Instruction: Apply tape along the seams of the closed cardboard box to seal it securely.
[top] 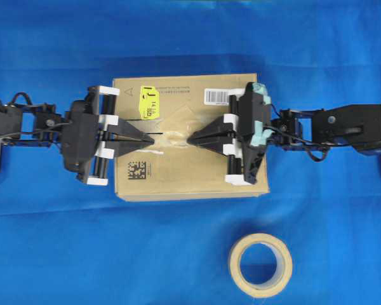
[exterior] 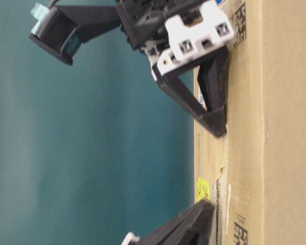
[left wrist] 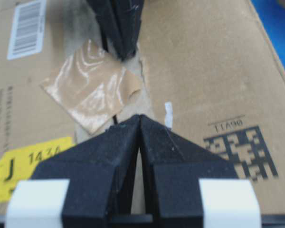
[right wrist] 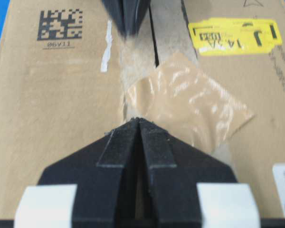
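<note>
Overhead, a tape roll (top: 260,265) lies nearest on the blue surface (top: 51,241), beyond it the cardboard box (top: 190,181). Both the left gripper (top: 153,136) and right gripper (top: 189,138) are closed, holding nothing, tips facing over the seams (top: 153,116). Only the wrist views show the tape (right wrist: 190,107) clearly, stuck crookedly across the slit.

Blue table (top: 51,241), cardboard box (top: 190,178), beige tape roll (top: 260,264)

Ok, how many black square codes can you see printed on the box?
2 on the cardboard box: one on top near the left gripper, another near the right gripper, seen in the table-level view. Others may be hidden.
</note>
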Robot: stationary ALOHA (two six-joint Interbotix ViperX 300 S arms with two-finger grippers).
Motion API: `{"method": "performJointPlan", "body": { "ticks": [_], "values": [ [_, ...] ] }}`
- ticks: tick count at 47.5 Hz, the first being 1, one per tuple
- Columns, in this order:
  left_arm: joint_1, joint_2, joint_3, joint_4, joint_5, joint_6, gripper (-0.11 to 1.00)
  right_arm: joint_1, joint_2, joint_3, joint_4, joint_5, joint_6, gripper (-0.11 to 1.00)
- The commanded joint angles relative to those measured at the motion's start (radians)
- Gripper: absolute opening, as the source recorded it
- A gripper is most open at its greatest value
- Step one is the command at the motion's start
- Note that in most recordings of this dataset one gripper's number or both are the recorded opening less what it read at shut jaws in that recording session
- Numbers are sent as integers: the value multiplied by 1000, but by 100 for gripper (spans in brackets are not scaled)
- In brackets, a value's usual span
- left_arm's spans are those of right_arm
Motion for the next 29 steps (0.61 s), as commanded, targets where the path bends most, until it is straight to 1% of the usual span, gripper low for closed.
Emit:
{"method": "performJointPlan", "body": {
  "ticks": [1, 6, 11, 20, 22, 29],
  "values": [
    [-3, -69, 8, -2, -2, -3, 0, 20, -44, 34, 2, 6, 3, 0],
    [-3, -135, 23, -2, 0, -2, 0, 21, -127, 52, 0, 12, -3, 0],
    [-3, -216, 38, -2, 15, -2, 0, 21, -219, 64, -6, 48, -15, 0],
    [-2, -393, 81, -2, 94, -5, 0, 21, -391, 97, -9, 135, -37, 0],
    [-2, -433, 92, -2, 109, -17, 0, 21, -439, 110, -9, 153, -41, 0],
    [-2, -572, 124, -2, 190, -95, 0, 20, -583, 166, -9, 192, -46, 0]
  ]
}}
